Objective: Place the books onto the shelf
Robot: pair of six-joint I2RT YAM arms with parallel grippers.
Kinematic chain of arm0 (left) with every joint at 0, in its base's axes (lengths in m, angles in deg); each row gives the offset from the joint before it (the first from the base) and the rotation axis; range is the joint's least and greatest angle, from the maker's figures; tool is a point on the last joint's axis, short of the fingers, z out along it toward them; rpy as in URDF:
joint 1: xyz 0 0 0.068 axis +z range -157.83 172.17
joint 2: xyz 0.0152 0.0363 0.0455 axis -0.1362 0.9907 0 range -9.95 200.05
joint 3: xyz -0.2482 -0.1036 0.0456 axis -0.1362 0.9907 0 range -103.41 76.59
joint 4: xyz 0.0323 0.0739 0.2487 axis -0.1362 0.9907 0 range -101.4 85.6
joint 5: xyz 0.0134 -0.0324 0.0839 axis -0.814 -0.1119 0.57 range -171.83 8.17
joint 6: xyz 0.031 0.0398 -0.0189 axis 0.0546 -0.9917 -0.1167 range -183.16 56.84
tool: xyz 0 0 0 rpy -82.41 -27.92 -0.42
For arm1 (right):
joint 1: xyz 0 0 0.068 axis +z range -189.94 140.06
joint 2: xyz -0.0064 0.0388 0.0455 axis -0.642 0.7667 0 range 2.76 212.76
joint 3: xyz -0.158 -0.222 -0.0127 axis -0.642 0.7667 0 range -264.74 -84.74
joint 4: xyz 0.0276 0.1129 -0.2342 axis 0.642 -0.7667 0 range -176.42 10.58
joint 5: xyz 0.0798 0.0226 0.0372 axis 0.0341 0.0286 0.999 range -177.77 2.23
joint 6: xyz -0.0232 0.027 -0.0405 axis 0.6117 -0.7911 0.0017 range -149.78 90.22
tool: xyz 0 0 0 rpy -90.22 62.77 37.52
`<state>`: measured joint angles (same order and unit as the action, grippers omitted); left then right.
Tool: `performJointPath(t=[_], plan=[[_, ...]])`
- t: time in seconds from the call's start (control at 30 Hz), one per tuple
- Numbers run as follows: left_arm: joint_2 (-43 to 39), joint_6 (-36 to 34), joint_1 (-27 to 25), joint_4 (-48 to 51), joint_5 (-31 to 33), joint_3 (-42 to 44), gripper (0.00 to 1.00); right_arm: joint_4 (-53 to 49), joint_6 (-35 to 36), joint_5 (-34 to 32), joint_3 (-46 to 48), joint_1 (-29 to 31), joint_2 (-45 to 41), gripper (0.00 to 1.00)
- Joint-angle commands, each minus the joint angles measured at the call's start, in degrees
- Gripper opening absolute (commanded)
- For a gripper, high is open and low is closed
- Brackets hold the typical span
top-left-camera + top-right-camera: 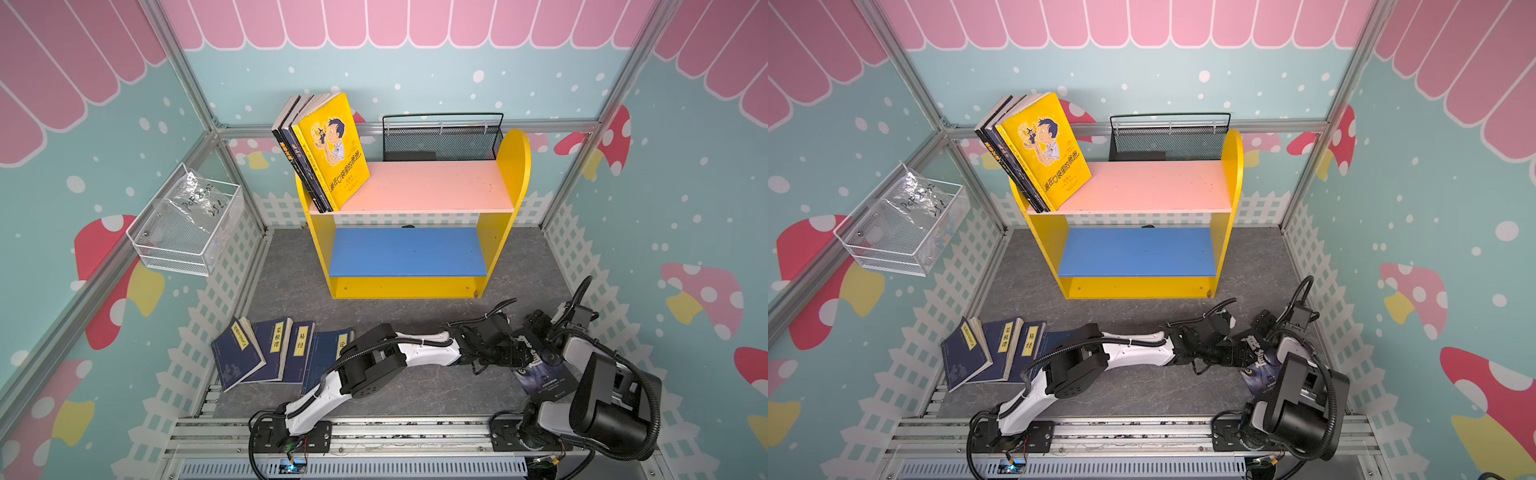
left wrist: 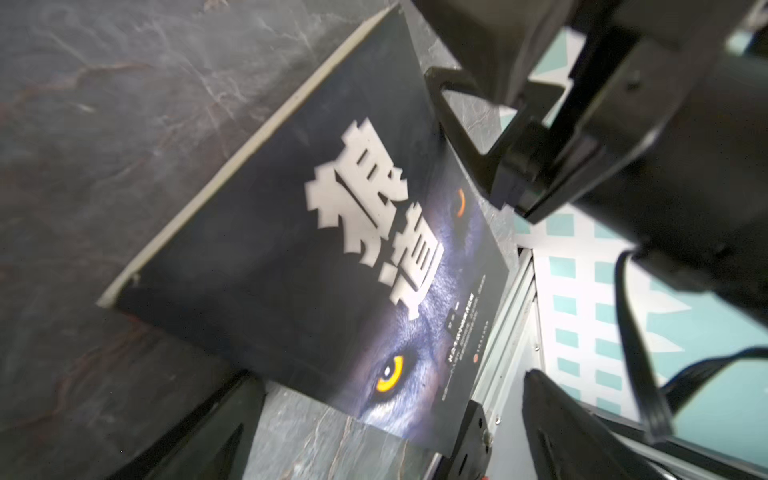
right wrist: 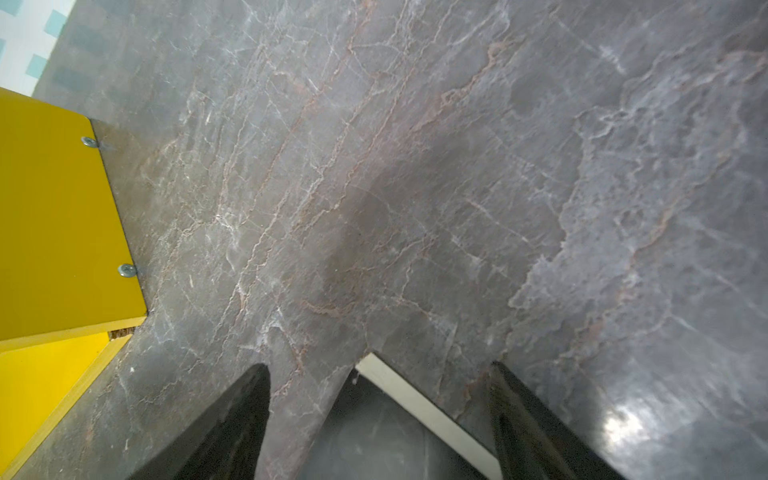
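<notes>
Your left gripper (image 2: 388,374) stands wide open and grips nothing. The wolf book (image 2: 332,249) lies flat on the floor (image 2: 104,145) just ahead of its jaws, with its near edge reaching in between the two fingers.

Your right gripper (image 3: 378,365) is open too. One corner of the same book pokes in between its jaws with floor showing on either side, so it holds nothing. In both top views the two grippers meet over this book, the left arm reaching across to it.

Well to the left of both jaws, four navy books (image 1: 270,353) lie fanned and overlapping on the floor.

Beyond the jaws stands the shelf (image 1: 415,287), and its yellow corner shows near the right gripper in the right wrist view. On its pink board (image 1: 436,187), above the blue board (image 1: 407,249), the yellow book (image 1: 332,149) and darker ones behind it lean at the left end.

Behind the shelf sits the black basket (image 1: 440,141). The white basket (image 1: 187,232) hangs on the left wall, far from both jaws.
</notes>
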<state>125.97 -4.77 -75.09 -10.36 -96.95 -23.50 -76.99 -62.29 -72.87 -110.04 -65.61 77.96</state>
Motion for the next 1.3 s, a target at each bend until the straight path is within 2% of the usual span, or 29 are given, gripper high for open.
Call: performJointPath(t=[0.0, 0.27, 0.4, 0.5, 0.6, 0.77, 0.9, 1.07, 1.27], plan=[[-0.77, 1.58, 3.03, -4.71, 1.16, 3.85, 0.99, -8.04, -5.61, 3.91, 4.52, 2.98, 0.04, 0.83], [-5.44, 2.82, 7.9, -12.95, -0.32, 13.6, 0.99, -7.44, -20.05, 5.36, 7.8, 13.05, -8.48, 0.82], [-10.18, 3.7, 10.01, -15.5, 1.07, 21.35, 0.99, -8.34, -26.19, 3.01, 9.12, 19.71, -13.87, 0.82], [-15.75, 3.97, 11.63, -17.25, 3.33, 28.81, 0.99, -9.79, -28.13, -0.28, 8.72, 24.04, -15.58, 0.82], [-21.2, 1.93, 12.33, -14.32, 5.71, 33.94, 0.99, -10.48, -25.13, -2.95, 7.51, 24.7, -15.0, 0.82], [-27.32, -3.59, 11.14, 0.35, 12.99, 35.59, 0.99, -18.62, -15.96, -10.46, 1.85, 24.79, -14.07, 0.82], [-28.73, -3.55, 9.82, 3.32, 14.46, 36.9, 0.98, -25.38, -13.43, -15.22, -0.63, 24.87, -17.81, 0.82], [-25.75, -3.2, 7.33, 6.66, 14.24, 33.5, 0.97, -28.08, -11.63, -10.33, -0.57, 25.19, -21.6, 0.82], [-22.58, -2.1, 5.92, 8.45, 14.19, 31.05, 0.97, -26.67, -11.18, -6.79, 4.57, 27.22, -23.04, 0.85]])
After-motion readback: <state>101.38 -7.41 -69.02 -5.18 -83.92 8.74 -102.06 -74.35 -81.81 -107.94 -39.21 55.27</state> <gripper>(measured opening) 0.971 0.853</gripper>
